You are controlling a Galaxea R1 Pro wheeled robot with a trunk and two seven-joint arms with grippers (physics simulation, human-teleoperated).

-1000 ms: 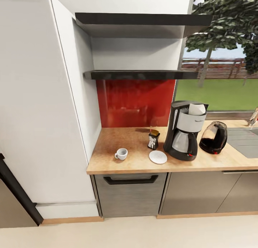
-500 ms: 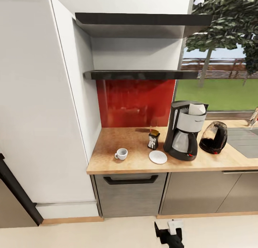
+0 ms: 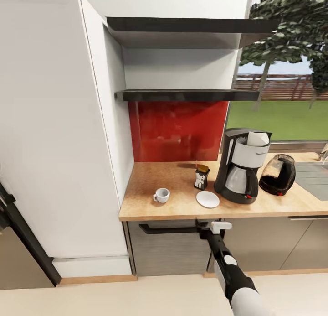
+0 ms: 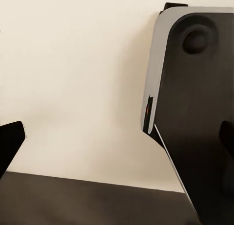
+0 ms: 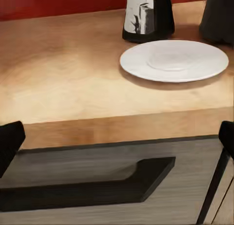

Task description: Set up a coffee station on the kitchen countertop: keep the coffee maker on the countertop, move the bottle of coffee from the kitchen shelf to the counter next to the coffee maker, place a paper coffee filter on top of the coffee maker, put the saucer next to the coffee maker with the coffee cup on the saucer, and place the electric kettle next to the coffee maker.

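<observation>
1. tan wood-grain tabletop (image 3: 150, 202) carries, in the head view's left-to-right order, coffee cup (image 3: 161, 195), bottle of coffee (image 3: 201, 177), saucer (image 3: 207, 199), coffee maker (image 3: 241, 165) and electric kettle (image 3: 278, 175).
2. cup stands apart from the saucer, not on it.
3. dark kitchen shelf (image 3: 182, 95) hangs above.
4. right tool (image 3: 212, 225) sits open at the tabletop's front edge, below the saucer.
5. left tool (image 4: 117, 137), fingers spread, faces a pale floor.
</observation>
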